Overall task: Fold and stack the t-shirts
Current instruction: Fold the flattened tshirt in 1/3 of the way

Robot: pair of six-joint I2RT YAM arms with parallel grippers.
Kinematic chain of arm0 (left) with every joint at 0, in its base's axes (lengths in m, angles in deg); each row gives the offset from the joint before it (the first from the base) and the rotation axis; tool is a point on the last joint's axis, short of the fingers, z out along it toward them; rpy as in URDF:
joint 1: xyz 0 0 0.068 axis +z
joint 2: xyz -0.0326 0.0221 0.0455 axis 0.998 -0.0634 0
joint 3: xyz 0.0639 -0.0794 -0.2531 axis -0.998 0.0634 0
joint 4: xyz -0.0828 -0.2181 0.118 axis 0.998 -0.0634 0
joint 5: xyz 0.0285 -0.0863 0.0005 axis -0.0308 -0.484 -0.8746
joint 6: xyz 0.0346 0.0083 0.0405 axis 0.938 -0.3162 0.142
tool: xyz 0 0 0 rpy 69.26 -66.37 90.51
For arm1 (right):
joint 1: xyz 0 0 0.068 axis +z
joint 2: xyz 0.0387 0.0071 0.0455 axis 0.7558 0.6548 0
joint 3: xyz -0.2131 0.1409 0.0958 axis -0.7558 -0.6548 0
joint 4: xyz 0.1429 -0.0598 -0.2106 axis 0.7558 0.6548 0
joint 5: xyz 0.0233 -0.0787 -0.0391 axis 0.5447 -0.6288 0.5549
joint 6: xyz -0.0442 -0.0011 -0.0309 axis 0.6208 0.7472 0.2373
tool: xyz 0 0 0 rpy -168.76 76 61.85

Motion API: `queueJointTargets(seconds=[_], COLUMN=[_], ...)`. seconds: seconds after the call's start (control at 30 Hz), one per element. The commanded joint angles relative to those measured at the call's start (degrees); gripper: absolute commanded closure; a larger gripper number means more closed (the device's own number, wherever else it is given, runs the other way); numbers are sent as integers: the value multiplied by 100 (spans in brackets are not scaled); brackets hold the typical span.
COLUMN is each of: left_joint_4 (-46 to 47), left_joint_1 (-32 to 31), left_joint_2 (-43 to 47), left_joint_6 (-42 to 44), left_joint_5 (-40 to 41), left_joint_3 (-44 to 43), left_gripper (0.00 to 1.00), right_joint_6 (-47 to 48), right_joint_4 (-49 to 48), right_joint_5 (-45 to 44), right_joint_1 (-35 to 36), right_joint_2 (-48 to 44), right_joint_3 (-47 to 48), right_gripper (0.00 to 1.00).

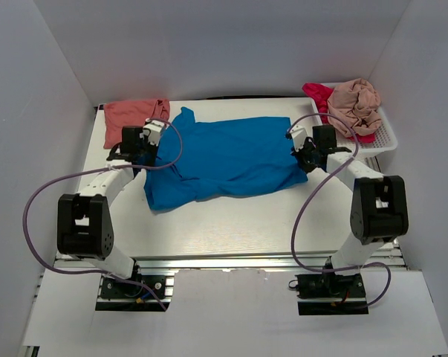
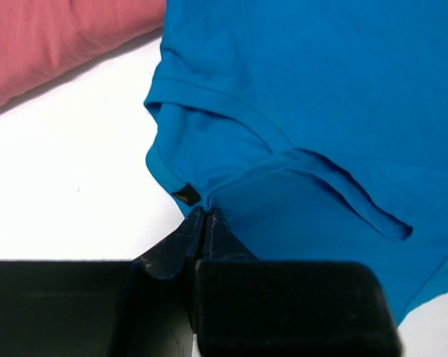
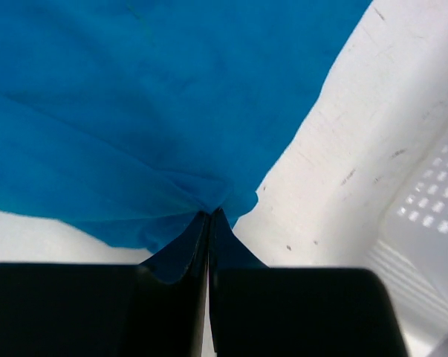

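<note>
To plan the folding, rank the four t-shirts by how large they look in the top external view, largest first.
1. bright blue cotton t-shirt, spread flat: clearly largest.
2 and 3. folded salmon-coral t-shirt and crumpled beige-pink t-shirt: they look alike, so unranked.
4. magenta-red t-shirt, mostly hidden under the beige-pink one: smallest showing.

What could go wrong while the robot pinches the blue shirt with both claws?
1. The left gripper and right gripper each pinch only a small bit of the blue t-shirt, so it might slip free when lifted.
2. The shirt lies wrinkled near the left gripper, so the fold may come out crooked.
3. The white basket sits close to the right gripper; a wide swing could bump it.
</note>
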Motion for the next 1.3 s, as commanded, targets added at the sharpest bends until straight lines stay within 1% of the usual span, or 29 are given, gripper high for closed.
queueJointTargets(seconds=[0.0, 0.17, 0.2, 0.23, 0.27, 0.3, 0.33, 0.37, 0.4, 0.47, 0.5, 0.57, 0.6, 0.63, 0.67, 0.7, 0.73, 0.83, 0.93, 1.03, 1.17, 1.2, 1.27], left_joint_4=[125, 406, 459, 529, 530, 538, 608, 635, 661, 661, 618, 346, 197, -92, -225, -331, -541, -814, -1069, -1070, -1175, -1210, -1158], left_joint_1=[47, 38, 38, 38, 38, 38, 38, 38, 47, 47, 56, 47, 47, 47, 47, 47, 47, 47, 56, 56, 56, 56, 56], left_joint_2=[-157, -527, -562, -606, -693, -720, -738, -686, -633, -423, -126, 227, 577, 746, 921, 1280, 1466, 2063, 2154, 2110, 1576, 1469, 1259], left_joint_6=[-4, -144, -153, -153, -171, -188, -267, -302, -303, -259, -233, -162, -127, -49, -22, 5, 83, 67, -3, 23, 136, 180, 181], left_joint_5=[17, 34, 61, 70, 70, 183, 253, 350, 542, 597, 606, 597, 588, 597, 632, 658, 667, 702, 755, 554, 342, 55, -70], left_joint_3=[-333, -465, -474, -491, -552, -579, -588, -588, -588, -544, -509, -474, -430, -378, -307, -220, -1, 412, 658, 897, 1064, 1090, 1169], left_gripper=[93, 87, 81, 77, 71, 26, 2, 2, 2, 2, 2, 2, 2, 2, 2, 2, 2, 2, 2, 2, 2, 2, 2], right_joint_6=[-54, -124, -124, -107, -89, -98, -98, -106, -150, -203, -273, -282, -282, -221, -186, -133, -55, -19, 87, 140, 166, 175, 175], right_joint_4=[-18, -10, -53, -88, -98, -89, -106, -133, -237, -326, -370, -257, -73, -19, -19, -36, -114, -238, -299, -370, -423, -449, -458], right_joint_5=[46, -24, -59, -147, -174, -191, -183, -157, -87, -69, -60, -68, -68, -68, -68, -60, -51, -68, -16, -60, -77, -77, -77], right_joint_1=[-33, -32, -32, -41, -41, -41, -41, -33, -41, -33, -32, -41, -33, -33, -32, -41, -41, -32, -41, -50, -68, -76, -76], right_joint_2=[396, 712, 713, 704, 669, 625, 512, 424, 318, -49, -182, -517, -605, -780, -877, -965, -1105, -1168, -1150, -870, -676, -641, -536], right_joint_3=[369, 458, 414, 379, 352, 326, 282, 247, 142, 53, -8, 0, 0, -95, -201, -332, -603, -895, -1080, -1107, -1081, -1055, -1019], right_gripper=[100, 100, 100, 96, 80, 61, 21, 11, 11, 11, 11, 11, 11, 11, 11, 11, 11, 11, 12, 13, 14, 14, 14])
